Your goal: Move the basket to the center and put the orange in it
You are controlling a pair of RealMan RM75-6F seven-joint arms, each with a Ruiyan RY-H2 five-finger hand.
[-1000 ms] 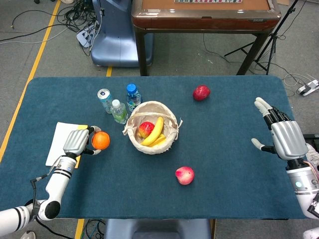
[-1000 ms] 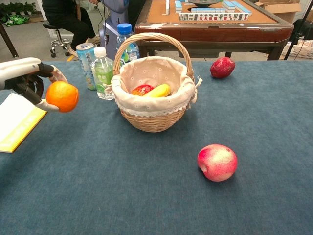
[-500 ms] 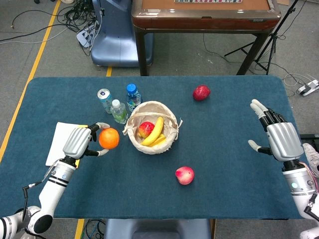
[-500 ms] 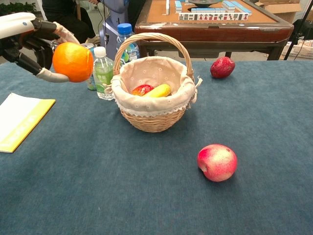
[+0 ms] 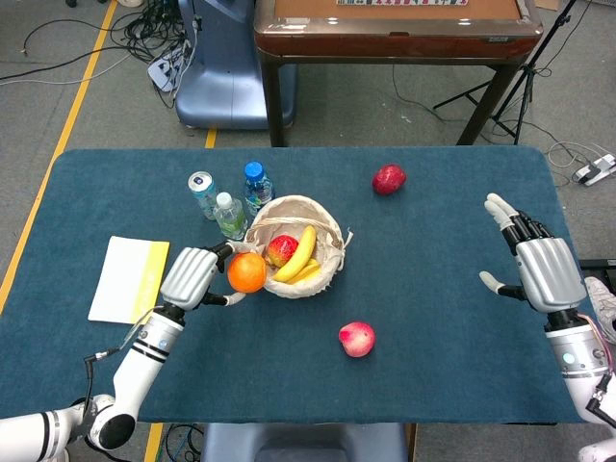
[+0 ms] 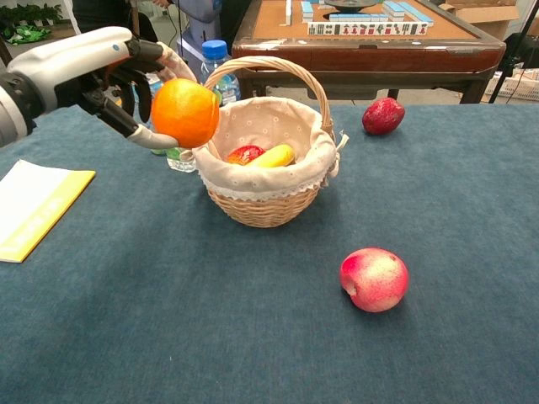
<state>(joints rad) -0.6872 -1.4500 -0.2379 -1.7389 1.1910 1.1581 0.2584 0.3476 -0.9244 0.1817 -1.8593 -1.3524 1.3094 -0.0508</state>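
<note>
Right now my left robot hand (image 5: pixel 192 277) holds the orange (image 5: pixel 246 272), fingers wrapped round its back and underside, and the fruit is off the worktop (image 5: pixel 433 318). From the head view the orange sits just at the basket's (image 5: pixel 327 269) left rim; from the chest view it hangs in front of the handle's (image 6: pixel 278 64) left foot, above the cloth lining, beside the rim and not inside.

I see the basket standing upright a little left of the worktop's middle. Inside it lie a red apple (image 5: pixel 281 250) and a banana (image 5: pixel 299 255), touching each other.

My right robot hand (image 5: pixel 535 271) is over the right edge of the worktop, well apart from everything, fingers spread and holding nothing. Only the head view shows it.

Behind the basket on the left stand a can (image 5: pixel 202 192), a small bottle (image 5: pixel 229 215) and a blue-capped bottle (image 5: pixel 256 186), close together; in the chest view my hand and the orange cover most of the can and the small bottle. A white and yellow booklet (image 5: pixel 130 277) lies flat near the left edge. A dark red fruit (image 5: pixel 389 179) rests at the far side, right of the basket, and a pink-red apple (image 5: pixel 357 339) lies on the near side, right of the basket, apart from it.
</note>
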